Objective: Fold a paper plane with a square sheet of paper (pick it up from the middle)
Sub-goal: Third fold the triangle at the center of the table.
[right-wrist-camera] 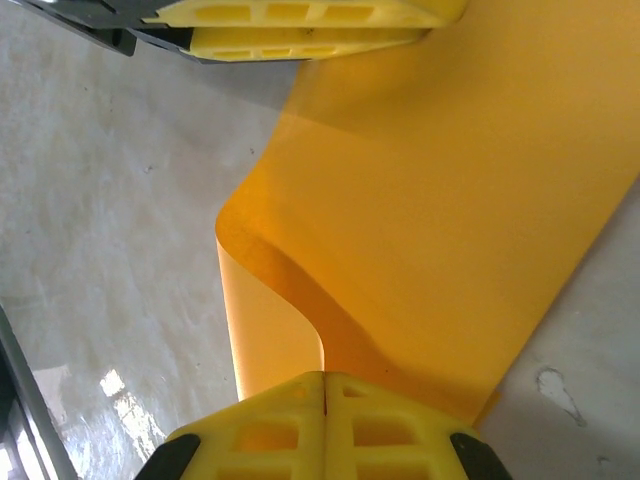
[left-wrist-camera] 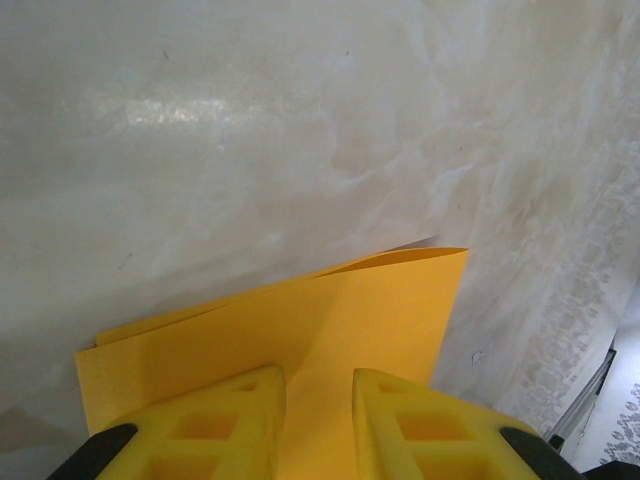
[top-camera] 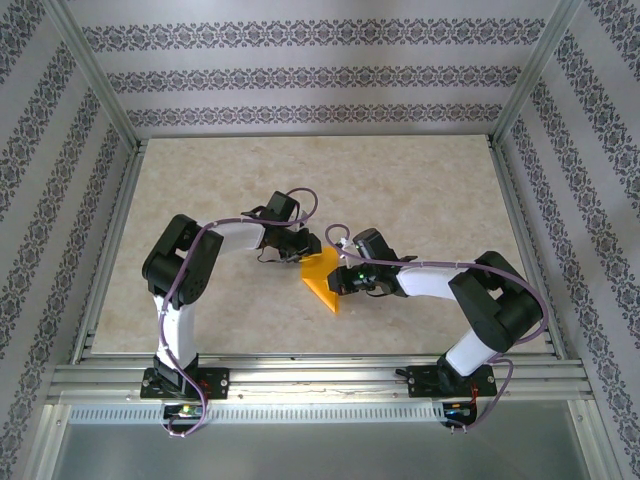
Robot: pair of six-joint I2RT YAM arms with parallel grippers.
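Note:
The orange square sheet of paper [top-camera: 322, 280] is bent over into two layers and lies on the table between both grippers. My right gripper [right-wrist-camera: 325, 378] is shut on a curled edge of the sheet [right-wrist-camera: 450, 200]; it reaches in from the right [top-camera: 345, 280]. My left gripper [left-wrist-camera: 318, 375] stands open, its two yellow fingers [left-wrist-camera: 240, 420] apart with the sheet [left-wrist-camera: 380, 300] running through the gap and under them. In the top view the left gripper [top-camera: 303, 250] sits at the paper's upper left corner. In the right wrist view the left fingers [right-wrist-camera: 300, 25] are at the top edge.
The beige marbled table [top-camera: 420, 190] spreads out around the arms. An aluminium rail [top-camera: 320, 375] runs along the near edge, metal posts frame the sides, and patterned walls close in the cell.

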